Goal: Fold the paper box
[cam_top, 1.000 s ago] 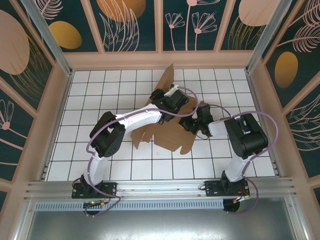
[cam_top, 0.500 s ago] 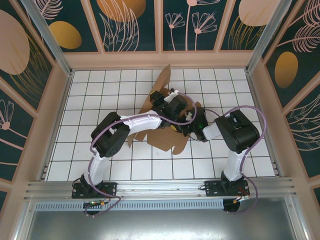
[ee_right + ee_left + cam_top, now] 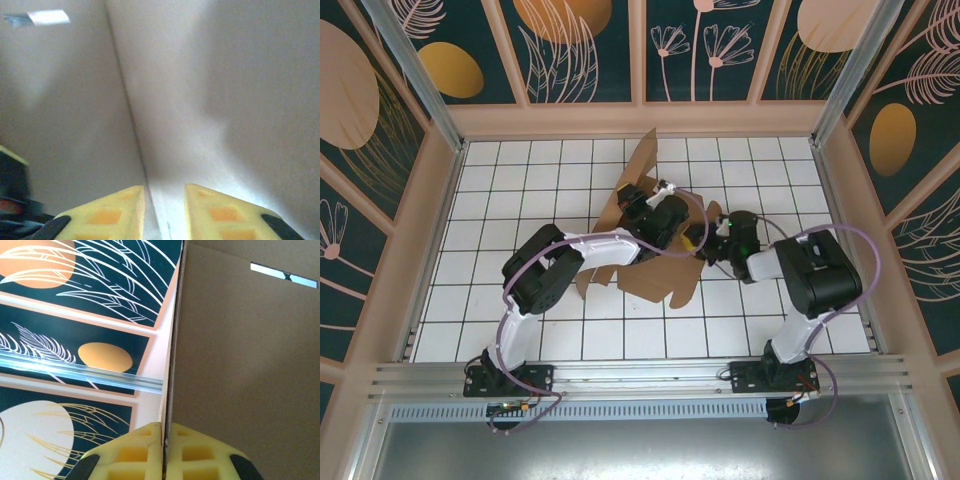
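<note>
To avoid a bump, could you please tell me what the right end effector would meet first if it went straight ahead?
Most likely the paper box: its cardboard wall stands straight ahead of the right end effector, near a fold crease, though how far off is unclear.

The overhead view was evenly lit and sharp, with soft shadows. In the right wrist view, the paper box was blurred and dim, palest at lower centre.
</note>
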